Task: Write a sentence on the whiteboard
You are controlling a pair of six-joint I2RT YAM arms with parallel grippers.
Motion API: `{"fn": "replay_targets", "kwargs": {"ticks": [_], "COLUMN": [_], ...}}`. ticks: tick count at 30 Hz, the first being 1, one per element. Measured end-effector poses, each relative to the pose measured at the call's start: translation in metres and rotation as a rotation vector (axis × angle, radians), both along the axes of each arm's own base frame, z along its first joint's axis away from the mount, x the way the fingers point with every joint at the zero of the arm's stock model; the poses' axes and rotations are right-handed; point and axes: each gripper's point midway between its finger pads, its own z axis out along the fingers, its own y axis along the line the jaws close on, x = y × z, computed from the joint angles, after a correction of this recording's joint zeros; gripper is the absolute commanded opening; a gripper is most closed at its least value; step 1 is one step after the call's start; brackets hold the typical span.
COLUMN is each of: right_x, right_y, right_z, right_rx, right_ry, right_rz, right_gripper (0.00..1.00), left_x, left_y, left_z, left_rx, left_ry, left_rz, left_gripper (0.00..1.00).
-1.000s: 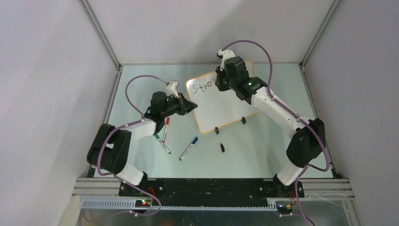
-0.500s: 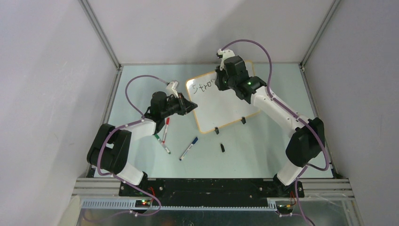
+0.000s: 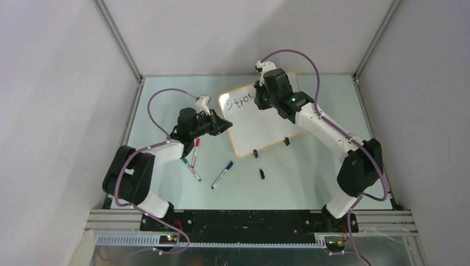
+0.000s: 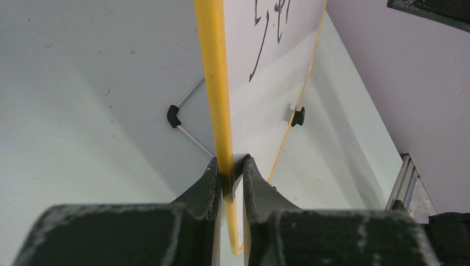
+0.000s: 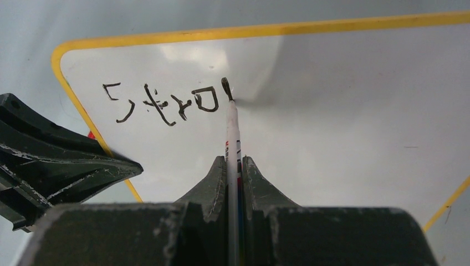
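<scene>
The whiteboard (image 3: 260, 124) stands propped at a slant on the table with its orange-yellow rim and two black clip feet. My left gripper (image 3: 226, 124) is shut on its left rim (image 4: 217, 105). My right gripper (image 3: 259, 95) is shut on a white marker (image 5: 232, 138) whose black tip touches the board (image 5: 343, 100). The sentence (image 5: 166, 103) reads "Stro" plus one fresh short stroke at the tip. It also shows in the top view (image 3: 239, 103) and partly in the left wrist view (image 4: 266, 39).
Loose markers lie on the table left of the board: a red one (image 3: 195, 151), a green and white one (image 3: 191, 169) and a blue one (image 3: 222, 175). A black cap (image 3: 261, 173) lies in front of the board. Frame posts stand at the far corners.
The right gripper has shifted slightly down the board, and a new stroke has appeared after the "o". The left arm and the board have not moved.
</scene>
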Motion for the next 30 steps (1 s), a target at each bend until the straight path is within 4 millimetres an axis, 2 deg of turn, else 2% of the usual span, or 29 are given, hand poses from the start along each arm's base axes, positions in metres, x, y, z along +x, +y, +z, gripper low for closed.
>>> {"fn": "replay_targets", "kwargs": {"ticks": [14, 30], "right_x": [-0.003, 0.005], "right_y": [-0.001, 0.004], "right_z": [-0.003, 0.01], "right_rx": [-0.005, 0.002], "right_ry": [0.009, -0.001], "right_rz": [0.0, 0.001], "right_gripper": [0.0, 0.0], "left_x": [0.0, 0.0], "left_y": [0.0, 0.0], "left_z": [0.0, 0.0], "left_rx": [0.0, -0.001], "left_ry": [0.0, 0.0], "left_rz": [0.0, -0.002], "left_gripper": [0.0, 0.0]}}
